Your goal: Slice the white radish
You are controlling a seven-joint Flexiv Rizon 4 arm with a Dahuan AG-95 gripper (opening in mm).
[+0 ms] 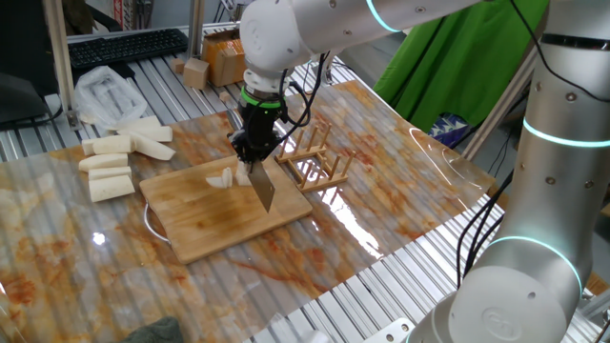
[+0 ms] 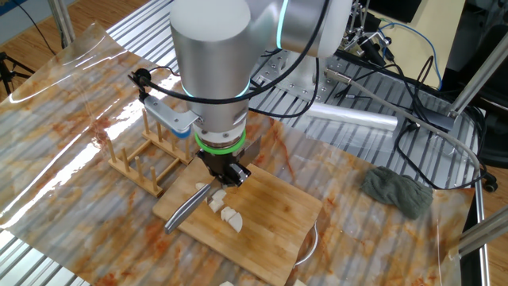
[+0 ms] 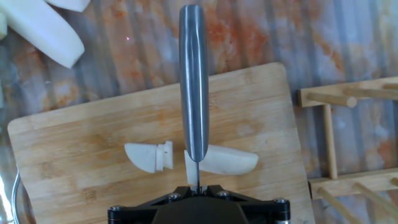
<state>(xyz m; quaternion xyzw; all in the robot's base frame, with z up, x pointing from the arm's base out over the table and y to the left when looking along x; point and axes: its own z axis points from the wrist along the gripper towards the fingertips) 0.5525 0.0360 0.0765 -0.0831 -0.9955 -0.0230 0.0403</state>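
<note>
White radish (image 3: 217,160) pieces on cutting board (image 3: 93,162)

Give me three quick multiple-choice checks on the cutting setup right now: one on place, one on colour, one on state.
1. Where does the radish lie?
A. on the wooden board
B. in the wooden rack
C. on the bare table

2. What colour is the cloth near the table's edge?
A. red
B. dark grey-green
C. yellow

3. What is the hand doing?
A. open and empty
B. shut on the knife
C. shut on a radish piece

Answers: 1 A, the hand view shows the pale pieces on the board under the blade. 2 B, the other fixed view shows it dark grey-green. 3 B, the hand grips the knife by its blade, angled down over the board.
</note>
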